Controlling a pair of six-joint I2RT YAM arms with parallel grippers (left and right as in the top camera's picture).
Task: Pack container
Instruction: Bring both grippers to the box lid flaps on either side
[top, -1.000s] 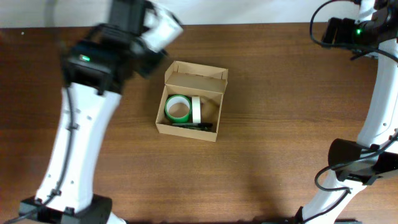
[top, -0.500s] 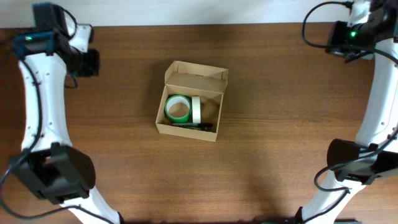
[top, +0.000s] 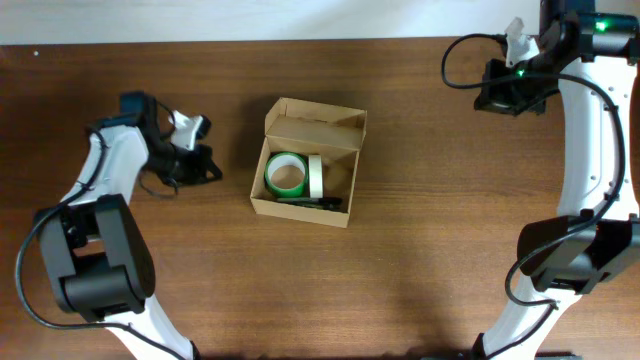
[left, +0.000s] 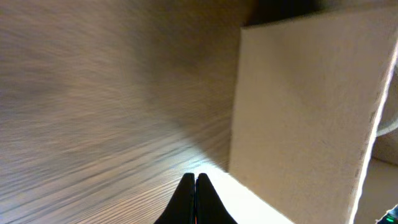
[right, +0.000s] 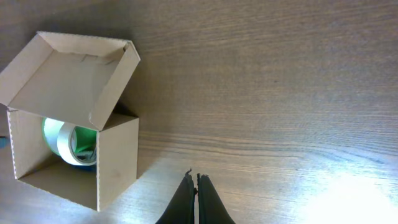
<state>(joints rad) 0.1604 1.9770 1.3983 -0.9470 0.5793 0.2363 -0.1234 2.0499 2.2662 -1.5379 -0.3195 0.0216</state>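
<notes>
Well, the box (top: 305, 165) sits mid-table with its lid (top: 315, 122) open and leaning toward the far side. A green roll (top: 285, 176) and a white roll (top: 315, 177) are already inside. I judge the step in hand to be shutting that lid.

My left gripper (left: 194, 185) is low, just left of the box, with its jaws pressed together. My right gripper (right: 193, 186) is well off at the far right, also with its jaws pressed together.

To do it well, I would bring one closed fingertip behind the lid from the far side and sweep it toward the near wall. The other arm should brace the box so it does not slide on the table (top: 450, 230). I would keep the push on the flap's free edge and watch that the upright white roll does not foul it.

Only the overhead view shows everything inside, including a dark thing (top: 310, 202) along the near wall, possibly a pen; I cannot tell. It does not show the jaws clearly, and for those I rely on the wrist cameras. The right wrist view shows how steeply the lid stands and the box's right wall. The left wrist view gives only a blurred blank wall, close up.
</notes>
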